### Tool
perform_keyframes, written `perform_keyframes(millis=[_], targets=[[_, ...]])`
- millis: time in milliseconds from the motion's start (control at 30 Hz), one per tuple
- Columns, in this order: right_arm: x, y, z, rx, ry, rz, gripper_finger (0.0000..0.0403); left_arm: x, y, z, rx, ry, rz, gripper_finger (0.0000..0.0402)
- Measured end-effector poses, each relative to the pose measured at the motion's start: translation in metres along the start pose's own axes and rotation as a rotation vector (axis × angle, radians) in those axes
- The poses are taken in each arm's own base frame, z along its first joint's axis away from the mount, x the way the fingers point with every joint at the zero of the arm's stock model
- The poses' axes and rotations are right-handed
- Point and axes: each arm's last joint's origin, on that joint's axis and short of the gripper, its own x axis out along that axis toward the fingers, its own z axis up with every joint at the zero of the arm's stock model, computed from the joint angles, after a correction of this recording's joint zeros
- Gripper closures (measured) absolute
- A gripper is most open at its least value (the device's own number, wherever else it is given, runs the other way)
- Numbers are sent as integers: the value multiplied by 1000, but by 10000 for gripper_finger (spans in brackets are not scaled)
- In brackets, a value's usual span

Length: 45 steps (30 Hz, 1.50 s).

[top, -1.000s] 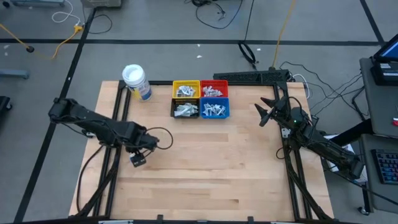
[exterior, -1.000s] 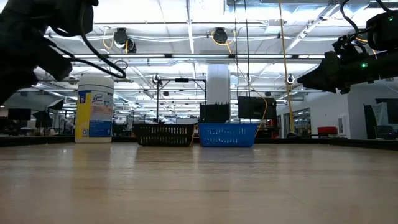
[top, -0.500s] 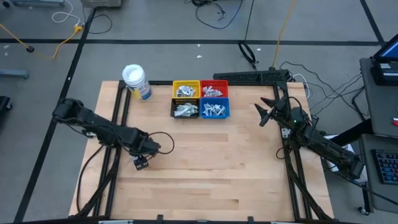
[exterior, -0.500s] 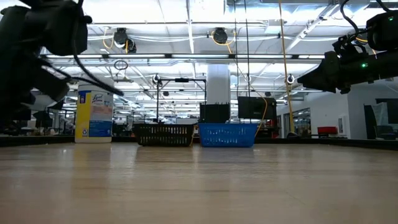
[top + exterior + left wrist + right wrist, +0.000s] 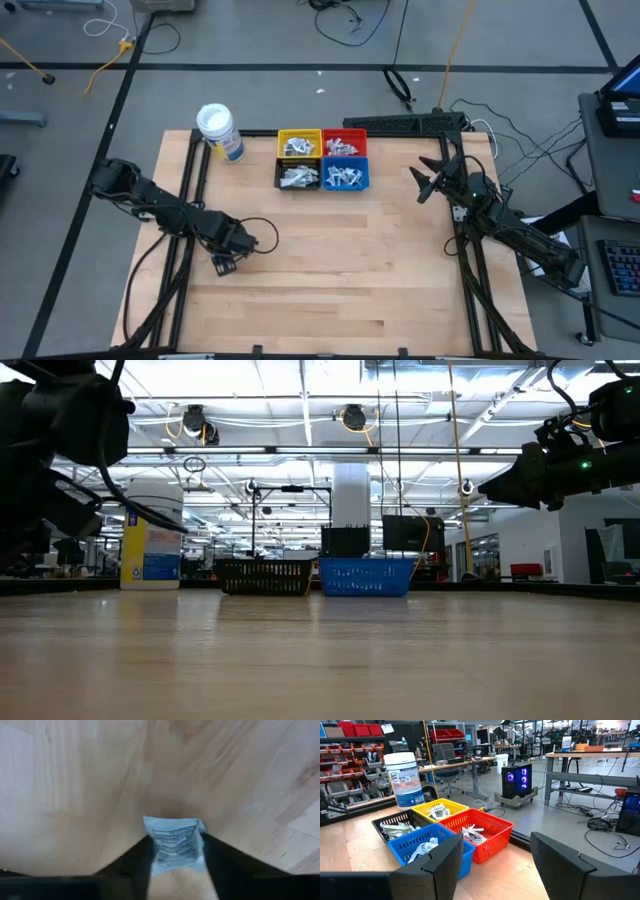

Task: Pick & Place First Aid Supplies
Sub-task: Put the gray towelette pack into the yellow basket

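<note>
One small white first aid packet (image 5: 175, 845) with dark print sits between the fingers of my left gripper (image 5: 176, 865), which points down at the table's left middle (image 5: 222, 265) and is closing on it. More first aid supplies fill the yellow (image 5: 299, 144), red (image 5: 344, 144), black (image 5: 298, 176) and blue (image 5: 345, 176) bins at the far middle. My right gripper (image 5: 425, 185) waits open and level at the right, facing the bins (image 5: 495, 870). My left gripper has the packet's two opposite side edges (image 5: 154, 851) between its two fingers, coming from above and pointing steeply down. The packet bows a little between them, its printed face toward the camera. Whether it rests on the wood or hangs just above it, I cannot tell.
A white-lidded round jar (image 5: 218, 130) stands at the far left corner, beside the yellow bin. Bare wooden tabletop (image 5: 350, 270) spreads across the middle and near side. Black frame rails (image 5: 190, 200) run along both sides of the table.
My left gripper has come down toward the tabletop and a little toward the near edge, its arm folding lower.
</note>
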Motion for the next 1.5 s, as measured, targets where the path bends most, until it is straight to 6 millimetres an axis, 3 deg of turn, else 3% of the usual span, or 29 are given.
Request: perform_keyframes(millis=[233,367,733,1167,1267,1500], targets=[[0,0,0,0,0,0,175,-1,2,0,-53,42,-45,385],[0,0,0,0,0,0,174,-13,5,-3,-78,49,-95,382],[0,0,0,0,0,0,174,-74,24,-9,-203,-41,-175,394],[0,0,0,0,-1,0,175,-102,53,-11,-405,-119,-235,392],[0,0,0,0,-1,0,174,-105,58,-5,-442,-126,-235,395],[0,0,0,0,0,0,175,-123,83,34,-471,-144,-225,395]])
